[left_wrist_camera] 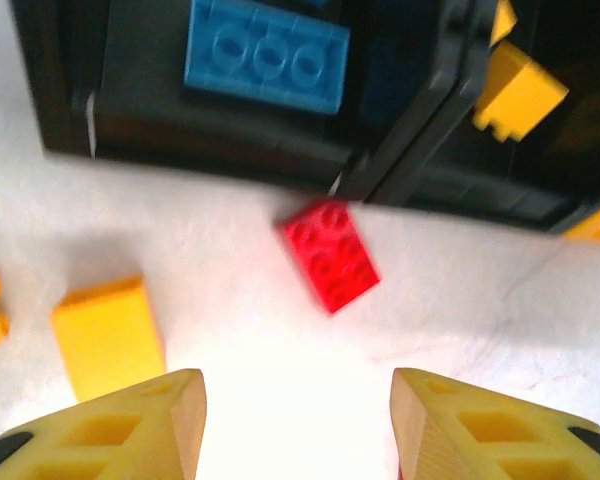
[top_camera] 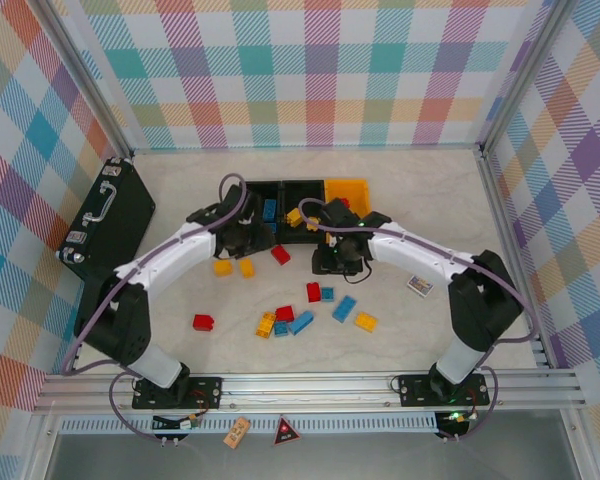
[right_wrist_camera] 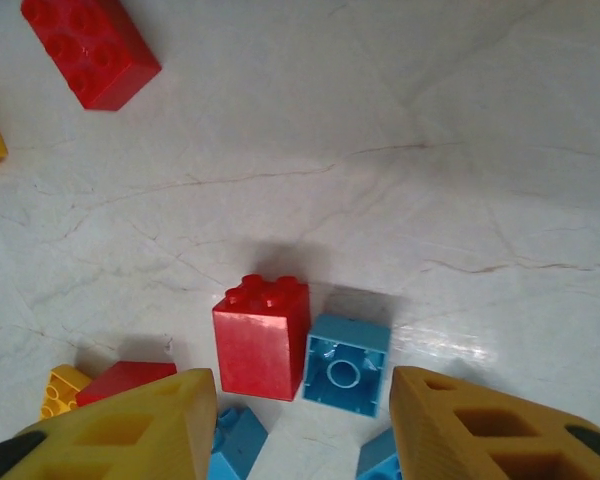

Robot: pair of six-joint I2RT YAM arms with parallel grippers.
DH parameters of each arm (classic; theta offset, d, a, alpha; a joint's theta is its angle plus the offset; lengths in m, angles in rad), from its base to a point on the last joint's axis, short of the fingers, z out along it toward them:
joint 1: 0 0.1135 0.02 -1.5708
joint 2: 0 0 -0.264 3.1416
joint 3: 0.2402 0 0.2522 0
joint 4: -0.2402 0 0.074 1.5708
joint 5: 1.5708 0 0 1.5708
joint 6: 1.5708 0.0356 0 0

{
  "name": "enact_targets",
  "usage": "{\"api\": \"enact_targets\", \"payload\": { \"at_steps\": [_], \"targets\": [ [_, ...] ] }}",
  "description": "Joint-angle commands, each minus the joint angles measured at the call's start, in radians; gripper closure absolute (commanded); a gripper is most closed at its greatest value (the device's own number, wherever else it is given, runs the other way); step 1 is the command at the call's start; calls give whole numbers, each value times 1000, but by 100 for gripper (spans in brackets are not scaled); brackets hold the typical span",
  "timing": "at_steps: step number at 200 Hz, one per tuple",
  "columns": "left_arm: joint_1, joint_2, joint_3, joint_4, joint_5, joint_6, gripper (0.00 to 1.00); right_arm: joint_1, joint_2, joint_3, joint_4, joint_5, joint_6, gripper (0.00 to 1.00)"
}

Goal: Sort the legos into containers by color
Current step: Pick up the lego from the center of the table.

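My left gripper [left_wrist_camera: 298,385] is open and holds nothing; it hovers over the table just in front of the containers. Ahead of it a red lego [left_wrist_camera: 330,255] lies on the table, with a yellow lego [left_wrist_camera: 108,335] to the left. A blue lego [left_wrist_camera: 267,55] rests in the left black bin [left_wrist_camera: 210,140], and a yellow one [left_wrist_camera: 515,95] in the middle black bin [left_wrist_camera: 480,190]. My right gripper [right_wrist_camera: 305,385] is open above a red lego [right_wrist_camera: 262,335] and an upturned blue lego [right_wrist_camera: 346,363], which sit side by side between its fingertips. The yellow bin [top_camera: 347,195] stands at the right of the row.
A black briefcase [top_camera: 110,215] lies at the left. A small printed card [top_camera: 419,285] sits inside the bend of the right arm. Several loose bricks [top_camera: 285,320] are scattered near the front middle, and one red brick [top_camera: 202,322] lies apart on the left.
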Motion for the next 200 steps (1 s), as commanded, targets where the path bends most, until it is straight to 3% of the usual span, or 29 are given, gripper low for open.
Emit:
{"api": "enact_targets", "payload": {
  "at_steps": [1, 48, 117, 200],
  "targets": [
    [-16, -99, -109, 34, 56, -67, 47, 34, 48, 51, -29, -13, -27, 49],
    [-29, -261, -221, -23, 22, -73, 42, 68, 136, 83, -47, -2, -36, 47],
    [-31, -297, -290, -10, 37, -102, 42, 107, 233, 111, -45, 13, -34, 48],
    [-39, -307, -310, 8, 38, -119, 42, 111, 235, 123, -53, 48, -29, 73]
  ]
}}
